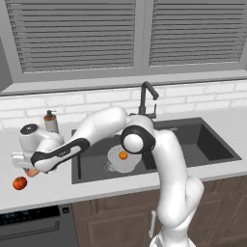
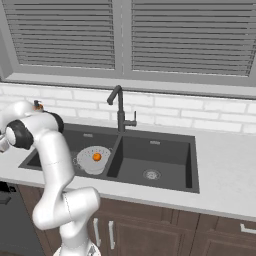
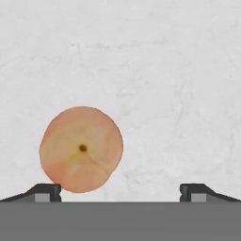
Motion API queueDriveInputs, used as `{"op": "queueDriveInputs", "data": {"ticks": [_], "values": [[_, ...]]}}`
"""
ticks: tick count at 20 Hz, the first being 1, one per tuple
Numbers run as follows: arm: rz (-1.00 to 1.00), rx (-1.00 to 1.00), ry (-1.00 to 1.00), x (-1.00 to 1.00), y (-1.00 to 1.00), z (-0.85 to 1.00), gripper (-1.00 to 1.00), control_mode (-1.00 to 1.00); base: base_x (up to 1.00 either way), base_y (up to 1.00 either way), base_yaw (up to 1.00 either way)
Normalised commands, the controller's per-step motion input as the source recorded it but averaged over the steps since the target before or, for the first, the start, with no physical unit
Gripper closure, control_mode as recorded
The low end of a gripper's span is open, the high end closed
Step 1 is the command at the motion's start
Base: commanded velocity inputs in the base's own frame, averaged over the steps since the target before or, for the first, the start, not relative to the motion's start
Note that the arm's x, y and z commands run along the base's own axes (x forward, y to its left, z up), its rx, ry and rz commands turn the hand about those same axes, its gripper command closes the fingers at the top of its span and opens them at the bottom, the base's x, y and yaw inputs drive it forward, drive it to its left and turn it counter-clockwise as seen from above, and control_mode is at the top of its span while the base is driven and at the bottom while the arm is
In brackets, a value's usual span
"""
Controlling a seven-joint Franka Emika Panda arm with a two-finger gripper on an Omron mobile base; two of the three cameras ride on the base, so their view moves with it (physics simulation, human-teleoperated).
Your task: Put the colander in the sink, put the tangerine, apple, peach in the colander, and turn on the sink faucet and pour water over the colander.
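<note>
we see the two-finger gripper [image 3: 120,190] hanging above the pale speckled counter [image 3: 164,70], fingers spread wide with nothing between them. the pale tan-pink round peach [image 3: 81,148] lies below, nearer one tip. the small orange tangerine [image 1: 123,155] sits in the white-grey perforated colander [image 1: 120,162] inside the dark charcoal sink [image 1: 193,144]; the glossy red apple [image 1: 20,183] rests on the counter.

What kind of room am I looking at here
Most likely a home kitchen, a rendered one: a dark double-basin sink with a tall black faucet is set in a pale counter under a shuttered window, with wooden cabinet doors below.
</note>
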Motion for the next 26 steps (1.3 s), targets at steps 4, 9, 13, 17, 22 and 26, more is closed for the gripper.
{"op": "queueDriveInputs", "data": {"ticks": [4,9,13,17,22,26], "values": [[0.00,0.11,0.00,0.26,0.00,0.00,-1.00,-1.00,0.00,0.00,0.00],[0.00,0.08,0.00,0.19,0.05,0.00,-1.00,-1.00,0.00,0.00,0.00],[0.00,0.07,0.00,0.10,0.21,0.00,-1.00,-1.00,0.00,0.00,0.00],[0.00,0.04,0.00,0.08,0.32,-0.04,-1.00,-1.00,0.00,0.00,0.00],[0.00,0.03,0.00,0.16,0.37,-0.07,-1.00,-1.00,0.00,0.00,0.00],[0.00,0.02,0.00,0.24,0.38,-0.10,-1.00,-1.00,0.00,0.00,0.00]]}}
